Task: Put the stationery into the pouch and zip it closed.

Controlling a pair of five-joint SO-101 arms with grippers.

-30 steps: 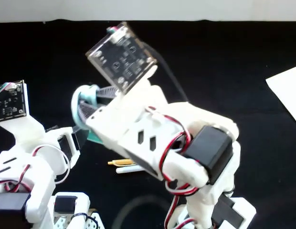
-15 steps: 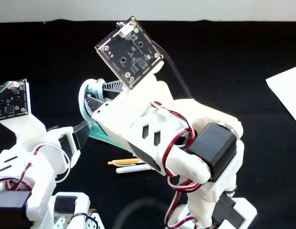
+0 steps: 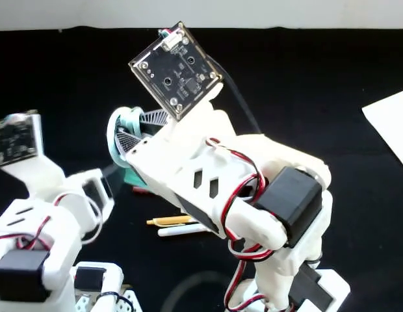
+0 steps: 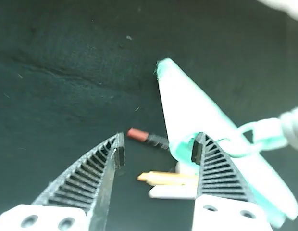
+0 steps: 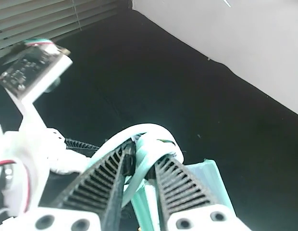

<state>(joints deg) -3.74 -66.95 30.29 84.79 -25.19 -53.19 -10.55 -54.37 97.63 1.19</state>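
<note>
Over the last second the right gripper (image 5: 142,154) lifts the pouch (image 3: 117,140) higher and a little to the right, then stops. The left arm (image 3: 45,214) is the one moving now. Its camera board (image 3: 16,140) tips and drops lower, and the left gripper (image 4: 159,142) draws slightly back from the pouch's lower edge. That uncovers a red-tipped pen (image 3: 140,190) on the table (image 3: 318,78).

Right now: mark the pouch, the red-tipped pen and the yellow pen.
pouch (image 4: 187,110), left wrist view, flat side.
red-tipped pen (image 4: 136,134), left wrist view, red tip.
yellow pen (image 4: 166,179), left wrist view, mid barrel.
</note>
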